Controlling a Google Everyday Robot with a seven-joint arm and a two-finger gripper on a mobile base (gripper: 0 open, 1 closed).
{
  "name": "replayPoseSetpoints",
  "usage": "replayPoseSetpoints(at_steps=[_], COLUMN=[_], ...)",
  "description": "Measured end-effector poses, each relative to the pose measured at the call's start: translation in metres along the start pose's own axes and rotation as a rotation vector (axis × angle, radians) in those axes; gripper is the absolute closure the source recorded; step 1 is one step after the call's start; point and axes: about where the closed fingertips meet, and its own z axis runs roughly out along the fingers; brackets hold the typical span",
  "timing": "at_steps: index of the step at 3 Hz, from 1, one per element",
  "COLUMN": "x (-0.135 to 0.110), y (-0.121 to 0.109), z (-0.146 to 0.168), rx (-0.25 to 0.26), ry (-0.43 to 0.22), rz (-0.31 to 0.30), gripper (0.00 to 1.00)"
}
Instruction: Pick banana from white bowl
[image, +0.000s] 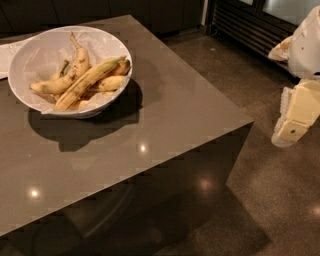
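Note:
A wide, glossy white bowl (31, 45) sits on the far left part of the grey-brown table (165, 115). Across its middle lies the banana (87, 82), long, straight and pale yellow, with its greenish stem end pointing up and to the right. A shorter, curved, brown-spotted banana (75, 67) rests behind it, and small stubby bananas (111, 82) lie to its right. My gripper (295, 117), cream and white, hangs at the frame's right edge over the floor. It is off the table and well away from the bowl.
The table's right corner (251, 120) drops off to a dark polished floor (260, 200). A white sheet (7, 52) lies at the far left beside the bowl. Dark cabinets and a slatted grille (245, 25) line the back.

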Motion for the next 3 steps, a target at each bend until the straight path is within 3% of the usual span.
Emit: replayPoseSetpoints(at_steps=[1,2,3], x=[0.000,-0.015,-0.043], y=[0.000,-0.006,-0.016], z=[0.000,-0.008,-0.012], rx=[0.000,0.008,-0.008], ry=[0.000,0.005,0.026], rz=[0.000,-0.045,-0.140], gripper=[0.00,0.00,0.00])
